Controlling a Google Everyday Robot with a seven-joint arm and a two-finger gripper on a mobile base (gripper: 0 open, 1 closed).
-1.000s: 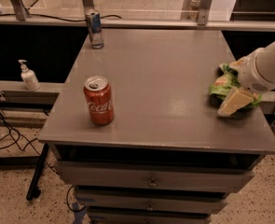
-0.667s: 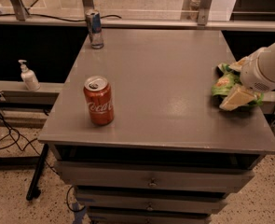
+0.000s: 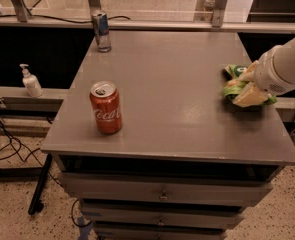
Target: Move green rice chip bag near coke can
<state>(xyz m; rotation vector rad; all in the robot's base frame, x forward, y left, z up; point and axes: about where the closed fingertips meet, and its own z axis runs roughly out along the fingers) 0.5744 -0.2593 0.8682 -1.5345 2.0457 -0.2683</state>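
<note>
Grey tabletop [image 3: 177,84]: grasp stage at its right edge.
Gripper [image 3: 247,86] sits on green rice chip bag [image 3: 233,89] there; cannot tell whether jaws are clamped. Coke can [image 3: 106,108] stands upright front-left, well apart. Judged step: securing bag. Next calls for a lift, a carry left, and a set-down near the can without toppling it.

Coke can [image 3: 106,108] glossy metal; table [image 3: 172,74] smooth; matt jaws on crinkly bag [image 3: 231,90].
</note>
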